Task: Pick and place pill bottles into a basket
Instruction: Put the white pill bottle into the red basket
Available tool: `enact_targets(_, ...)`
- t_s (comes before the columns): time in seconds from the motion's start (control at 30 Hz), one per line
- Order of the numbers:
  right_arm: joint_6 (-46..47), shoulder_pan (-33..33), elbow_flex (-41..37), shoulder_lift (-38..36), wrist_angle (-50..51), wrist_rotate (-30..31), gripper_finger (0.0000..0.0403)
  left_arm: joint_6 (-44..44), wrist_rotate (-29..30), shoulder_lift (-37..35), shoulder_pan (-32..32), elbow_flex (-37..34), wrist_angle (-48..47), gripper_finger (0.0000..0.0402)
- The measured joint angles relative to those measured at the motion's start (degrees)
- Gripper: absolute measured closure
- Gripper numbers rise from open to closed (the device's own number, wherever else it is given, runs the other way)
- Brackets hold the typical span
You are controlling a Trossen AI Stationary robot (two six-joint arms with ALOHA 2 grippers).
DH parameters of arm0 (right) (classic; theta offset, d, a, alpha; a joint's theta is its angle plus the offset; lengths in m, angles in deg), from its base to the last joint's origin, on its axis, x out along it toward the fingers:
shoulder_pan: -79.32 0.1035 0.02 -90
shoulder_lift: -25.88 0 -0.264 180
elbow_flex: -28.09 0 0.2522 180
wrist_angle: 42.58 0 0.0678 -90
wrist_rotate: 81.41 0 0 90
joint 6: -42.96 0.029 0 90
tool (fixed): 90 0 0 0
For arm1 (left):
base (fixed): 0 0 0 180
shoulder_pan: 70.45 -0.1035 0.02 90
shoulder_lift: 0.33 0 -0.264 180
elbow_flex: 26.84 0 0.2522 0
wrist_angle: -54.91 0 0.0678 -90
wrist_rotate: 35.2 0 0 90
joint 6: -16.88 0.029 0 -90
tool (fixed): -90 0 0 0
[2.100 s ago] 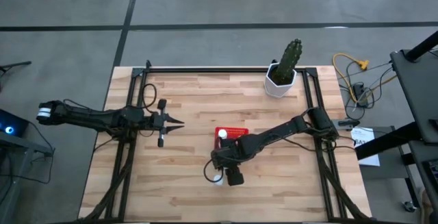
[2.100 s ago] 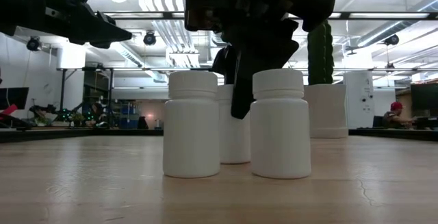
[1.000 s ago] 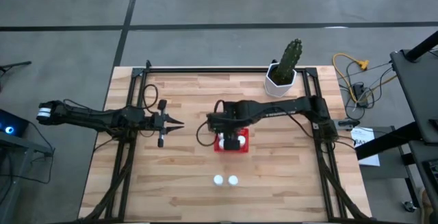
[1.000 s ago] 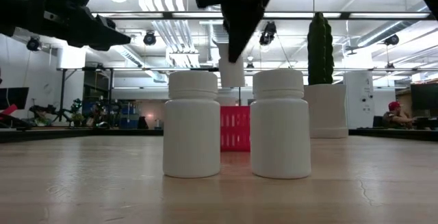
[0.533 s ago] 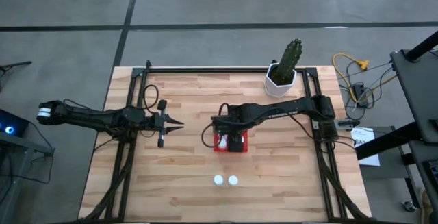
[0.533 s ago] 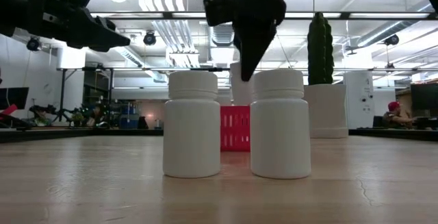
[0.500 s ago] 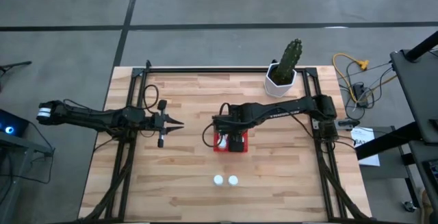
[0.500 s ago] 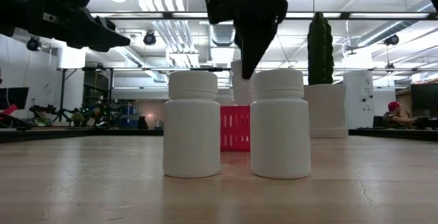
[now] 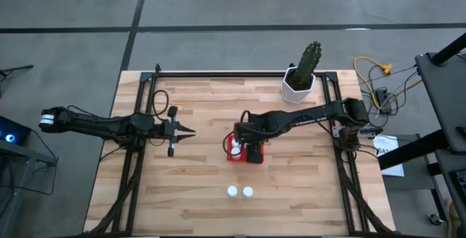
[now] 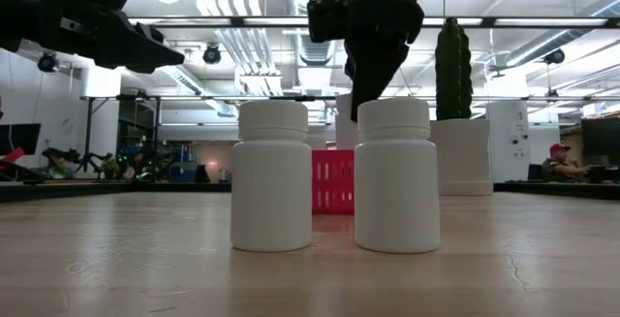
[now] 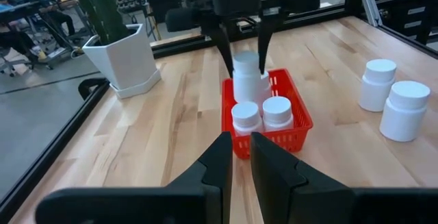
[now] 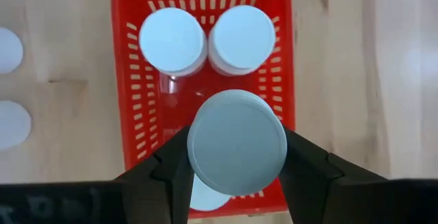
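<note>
Above basket (image 12: 130,80), right fingers (image 12: 304,159) hold pill bottle (image 12: 237,142) upright.

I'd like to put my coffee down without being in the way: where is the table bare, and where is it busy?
Bare wood lies between the cactus pot and the left gripper, along the table's front edge, and in the right front corner. It is crowded at the red basket, where the right gripper holds a pill bottle, and beside the two loose bottles.

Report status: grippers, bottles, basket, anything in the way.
Right gripper shut on a pill bottle over the basket. Left gripper shut, idle. Two bottles left on table. Nothing blocking.
</note>
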Motion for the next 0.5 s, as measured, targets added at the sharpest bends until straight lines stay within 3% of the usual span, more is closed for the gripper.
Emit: enact_targets(0.5, -1.39, -1.69, -4.61, -0.2, -7.44, -3.1, 0.0246, 0.0, 0.04, 0.0, 0.02, 0.0, 0.01, 0.0366)
